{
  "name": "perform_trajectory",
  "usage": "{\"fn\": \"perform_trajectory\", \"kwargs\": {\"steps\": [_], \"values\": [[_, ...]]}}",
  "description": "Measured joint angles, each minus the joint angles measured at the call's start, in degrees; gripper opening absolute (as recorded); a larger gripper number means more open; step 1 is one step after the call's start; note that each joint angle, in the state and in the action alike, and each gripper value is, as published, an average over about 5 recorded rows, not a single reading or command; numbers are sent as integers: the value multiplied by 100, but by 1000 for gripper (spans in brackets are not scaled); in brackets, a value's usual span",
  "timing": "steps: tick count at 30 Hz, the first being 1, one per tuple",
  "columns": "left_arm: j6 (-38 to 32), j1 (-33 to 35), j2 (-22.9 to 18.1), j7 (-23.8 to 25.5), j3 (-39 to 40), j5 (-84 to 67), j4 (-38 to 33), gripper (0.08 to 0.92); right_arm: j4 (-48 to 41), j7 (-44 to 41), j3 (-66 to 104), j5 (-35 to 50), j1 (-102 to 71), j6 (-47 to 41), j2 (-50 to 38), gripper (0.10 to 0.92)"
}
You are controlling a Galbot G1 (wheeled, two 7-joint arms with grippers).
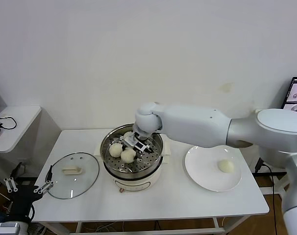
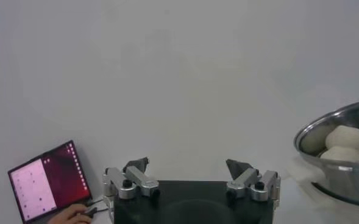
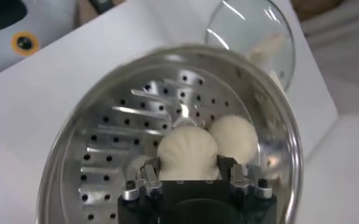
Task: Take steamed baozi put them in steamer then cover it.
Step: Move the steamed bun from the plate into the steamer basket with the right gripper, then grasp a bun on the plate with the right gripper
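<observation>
The steamer (image 1: 157, 145) stands mid-table, its steel perforated tray (image 3: 112, 146) holding three baozi. My right gripper (image 1: 138, 147) reaches down into it and is shut on one baozi (image 3: 187, 151), low over the tray. A second baozi (image 3: 234, 135) lies beside it on the lid's side, and a third (image 3: 139, 164) is partly hidden behind a finger. In the head view they show as two buns (image 1: 116, 150) (image 1: 127, 155) and one at the back (image 1: 128, 134). A fourth baozi (image 1: 226, 166) lies on the white plate (image 1: 202, 171). The glass cover (image 1: 72, 175) lies flat, left of the pot. My left gripper (image 1: 27, 185) is open and parked off the table's left front corner.
A small white side table (image 1: 13, 125) with cables stands at the far left. A monitor (image 1: 296, 94) is at the right edge. The left wrist view shows its open gripper (image 2: 188, 167), a laptop (image 2: 45, 179) and the steamer's rim (image 2: 331, 125).
</observation>
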Motion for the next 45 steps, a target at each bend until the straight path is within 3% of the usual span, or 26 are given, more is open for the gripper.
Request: {"fn": "perform_trajectory", "kwargs": {"steps": [5,17,31,45], "values": [[-8,8,-13,-4,-9,-5,4,823,8,-30,-86,-140,25,238,75,632],[-21,23,-15,-7,-15,-6,3,823,97,-95,-143,-291,148,509,59,814],[-23,-14,107,-8,-90,-51,17,823,408,-311,140,-29,528,267,-491,823],[-3,-151,247,7,51,-62,63,823,937,-594,685,219,355,-918,-2348,823]]}}
